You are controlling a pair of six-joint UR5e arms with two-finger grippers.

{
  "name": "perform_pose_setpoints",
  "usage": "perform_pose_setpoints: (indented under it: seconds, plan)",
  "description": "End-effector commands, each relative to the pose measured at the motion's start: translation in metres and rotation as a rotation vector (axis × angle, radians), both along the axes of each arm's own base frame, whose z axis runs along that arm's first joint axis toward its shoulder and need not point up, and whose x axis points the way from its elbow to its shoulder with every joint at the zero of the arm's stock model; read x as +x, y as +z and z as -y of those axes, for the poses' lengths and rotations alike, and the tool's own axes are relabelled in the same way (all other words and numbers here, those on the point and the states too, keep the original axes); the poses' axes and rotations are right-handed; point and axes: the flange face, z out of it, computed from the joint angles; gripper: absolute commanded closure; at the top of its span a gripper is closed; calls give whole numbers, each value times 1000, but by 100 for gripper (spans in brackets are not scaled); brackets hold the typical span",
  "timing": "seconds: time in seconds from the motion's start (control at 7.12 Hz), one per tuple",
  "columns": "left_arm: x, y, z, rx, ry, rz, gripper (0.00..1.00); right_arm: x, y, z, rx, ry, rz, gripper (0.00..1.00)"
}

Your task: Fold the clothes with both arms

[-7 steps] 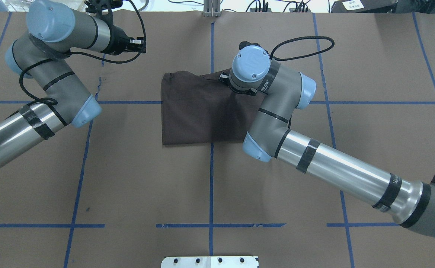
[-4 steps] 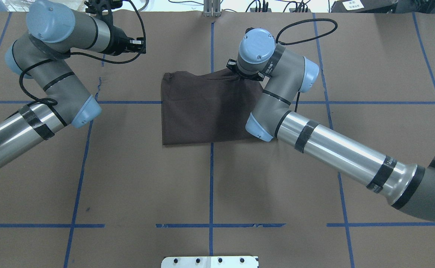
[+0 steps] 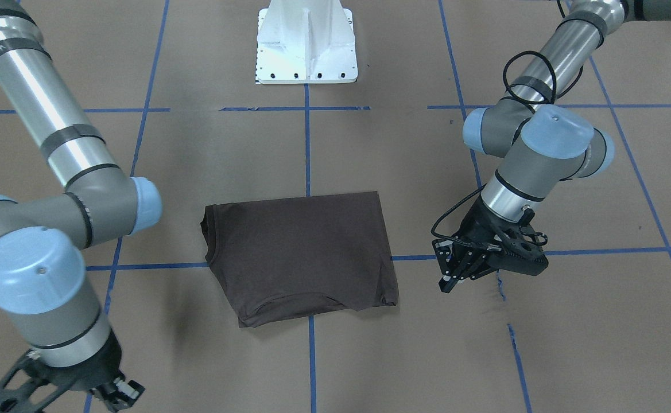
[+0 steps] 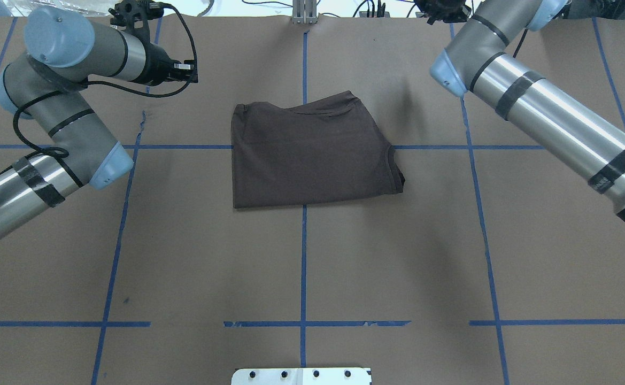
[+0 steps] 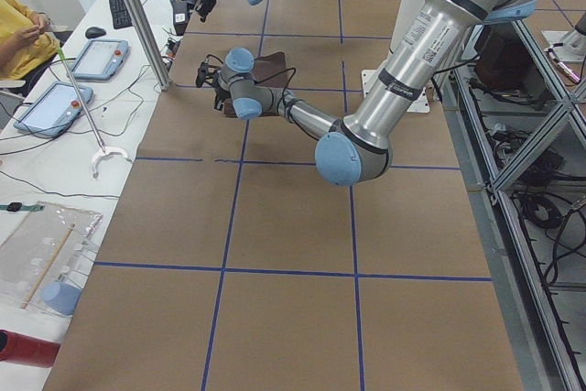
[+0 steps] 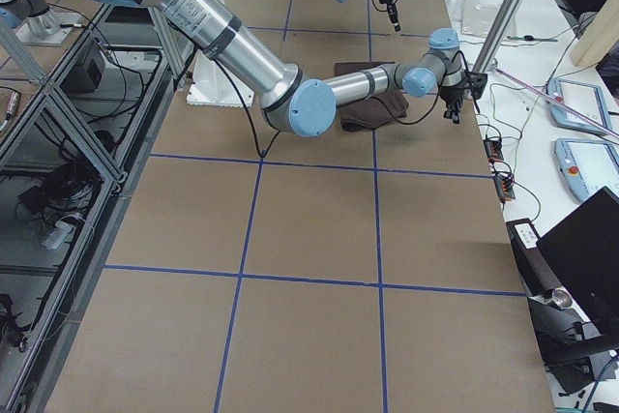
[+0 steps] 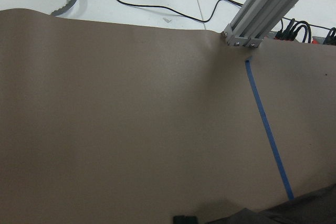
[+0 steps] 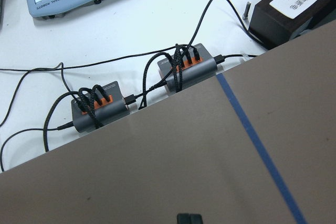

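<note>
Nearest us, the counter point(image 4: 301, 267) lies bare brown, crossed by blue tape lines point(image 4: 303, 251).

Mid-counter: the dark brown T-shirt point(image 4: 312, 155) lies flat, folded to a rough rectangle over the centre tape line. A ribbed opening shows at its right edge. Its far edge is rumpled, with a loose ridge of cloth.

We judge a fold is just laid and this is the pause between folds; neither claw touches the cloth. If another fold is wanted, the next move calls for both claws to come down on matching corners of one edge, pinch all layers together and carry them across evenly. The rumpled far edge may want flattening first.

Farther out, the left arm is sharply bent at the elbow. Its wrist hangs low, well apart from the shirt on its left side. The left claw point(image 3: 447, 281) angles down toward the cloth, tips seemingly pressed together on nothing.

Farthest, the right arm stretches to the counter's far edge. The right claw point(image 3: 120, 394) looks clenched and empty in its wrist view, over the edge by the cable hubs point(image 8: 184, 64).
</note>
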Motion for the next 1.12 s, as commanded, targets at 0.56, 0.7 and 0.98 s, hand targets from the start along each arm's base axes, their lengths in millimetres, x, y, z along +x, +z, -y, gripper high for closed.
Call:
perform_pose_setpoints:
  seconds: [0.56,0.7,0.98]
  plan:
    - [-308,107,-87,119,144,258,100,375,237,-128,149,-383,54,100]
    - [-336,98,-132,63,178,276,87,389,252,-189,141,-388,136,100]
    - [-360,84,-172,-110,195,316,1,375,284,-226,111,-433,132,2]
